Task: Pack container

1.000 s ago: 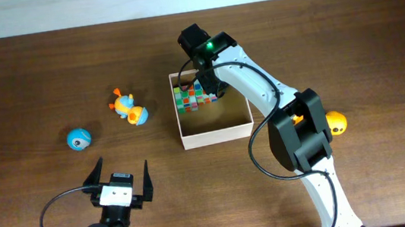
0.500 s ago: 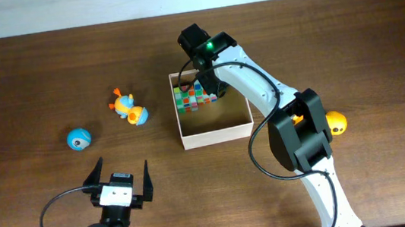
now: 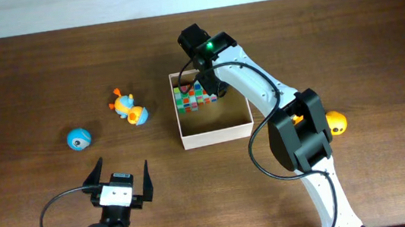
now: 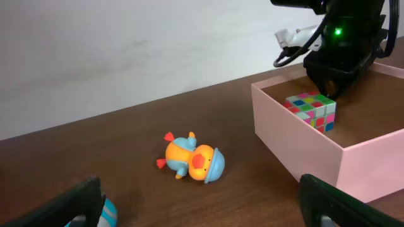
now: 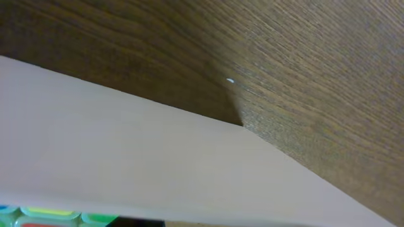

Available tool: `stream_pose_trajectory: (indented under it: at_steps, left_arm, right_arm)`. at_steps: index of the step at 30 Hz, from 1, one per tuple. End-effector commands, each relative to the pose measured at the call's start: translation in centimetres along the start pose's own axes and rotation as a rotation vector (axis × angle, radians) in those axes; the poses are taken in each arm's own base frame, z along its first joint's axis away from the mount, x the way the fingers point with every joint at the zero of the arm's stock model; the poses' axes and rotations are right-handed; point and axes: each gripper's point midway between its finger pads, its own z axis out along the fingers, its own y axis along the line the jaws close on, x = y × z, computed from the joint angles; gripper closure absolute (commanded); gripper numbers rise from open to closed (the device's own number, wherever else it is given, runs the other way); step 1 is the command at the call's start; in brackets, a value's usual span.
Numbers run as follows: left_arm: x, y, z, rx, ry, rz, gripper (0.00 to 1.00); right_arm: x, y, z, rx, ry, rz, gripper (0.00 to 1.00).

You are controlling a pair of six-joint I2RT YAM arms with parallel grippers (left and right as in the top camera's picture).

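Small toys lie outside the square, shallow, lidless box of pale beige cardboard (image 3: 217,135), which sits a little right of the middle of the brown wooden table (image 3: 23,80) in the overhead view. An orange-and-blue duck toy (image 3: 128,108) and a blue ball (image 3: 78,138) lie at its 9 o'clock, well apart from it. A round orange toy (image 3: 335,122) lies at its 4 o'clock, beyond the white arm. A multicoloured puzzle cube (image 3: 188,97) rests in the box's 11 o'clock corner. The right gripper (image 3: 210,92) hangs just beside the cube, at its 3 o'clock; we cannot tell whether its fingers grip it or stand clear. The left gripper (image 3: 123,168) waits at 7 o'clock from the box, spread wide and empty. From the left wrist camera the box (image 4: 297,142) looks pinkish, with thin straight walls and a tan floor. The cube (image 4: 310,111) lies within, under the right gripper (image 4: 328,79), and the duck toy (image 4: 192,162) lies at the box's 9 o'clock. The right wrist camera shows only a pale box wall (image 5: 126,145) close up, the wood beyond it and a strip of cube (image 5: 50,214). We judge the box light and flimsy: it would likely slide if nudged, and a wall would bend if pinched hard. We would hold it by a wall at mid-edge.
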Motion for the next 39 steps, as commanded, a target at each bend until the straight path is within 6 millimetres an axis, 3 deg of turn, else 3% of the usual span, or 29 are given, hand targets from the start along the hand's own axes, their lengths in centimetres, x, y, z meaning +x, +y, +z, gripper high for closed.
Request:
stream_pose_trajectory:
  at_steps: [1, 4, 5, 8, 20, 28, 30, 33, 39]
  left_arm:
    - [0.2, 0.1, 0.0, -0.004, 0.006, 0.016, 0.01]
    - [0.2, 0.1, 0.0, -0.004, 0.006, 0.016, 0.01]
    - [0.2, 0.1, 0.0, -0.004, 0.006, 0.016, 0.01]
    - [0.2, 0.1, 0.0, -0.004, 0.006, 0.016, 0.01]
    - [0.2, 0.1, 0.0, -0.004, 0.006, 0.016, 0.01]
    - [0.2, 0.1, 0.0, -0.004, 0.006, 0.016, 0.01]
    - [0.2, 0.1, 0.0, -0.004, 0.006, 0.016, 0.01]
    - [0.2, 0.1, 0.0, -0.004, 0.006, 0.016, 0.01]
    - [0.2, 0.1, 0.0, -0.004, 0.006, 0.016, 0.01]
  right_arm:
    - [-0.6, -0.3, -2.2, -0.006, -0.044, -0.02, 0.65]
    - [-0.6, -0.3, -2.2, -0.006, -0.044, -0.019, 0.64]
    - [-0.7, -0.3, -2.2, -0.005, -0.048, -0.018, 0.58]
    - [-1.0, -0.5, -2.8, -0.005, -0.056, -0.016, 0.56]
    - [-2.5, -2.1, -8.5, -0.009, -0.112, 0.014, 0.55]
    - [-2.1, -5.5, -12.4, -0.063, -0.119, 0.276, 0.55]
    - [-1.7, -6.3, -13.1, -0.111, -0.11, 0.308, 0.48]
    - [-0.4, -7.7, -13.2, -0.17, -0.062, 0.347, 0.16]
    - [3.4, -11.9, -11.8, -0.24, 0.08, 0.466, 0.14]
